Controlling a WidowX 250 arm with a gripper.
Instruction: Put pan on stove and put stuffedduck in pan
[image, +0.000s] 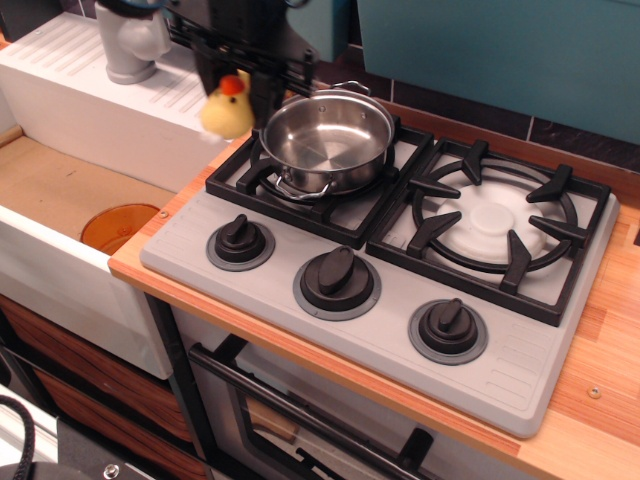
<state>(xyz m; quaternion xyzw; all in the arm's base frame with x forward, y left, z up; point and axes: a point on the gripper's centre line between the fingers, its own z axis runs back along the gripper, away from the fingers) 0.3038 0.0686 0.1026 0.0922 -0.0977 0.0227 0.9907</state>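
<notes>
The shiny steel pan (327, 140) stands on the left burner of the grey stove (390, 330), its inside bare. My black gripper (238, 78) hangs at the top of the view, just left of the pan and above its rim height. It is shut on the yellow stuffedduck (228, 110), which dangles below the fingers with its red beak up. The duck is in the air beside the pan's left rim, not over its opening.
The right burner grate (495, 225) is bare. Three black knobs (338, 280) line the stove's front. A white sink unit (70, 110) with a grey faucet (130, 45) and an orange bowl (118, 226) lies to the left. A wooden counter (600, 390) surrounds the stove.
</notes>
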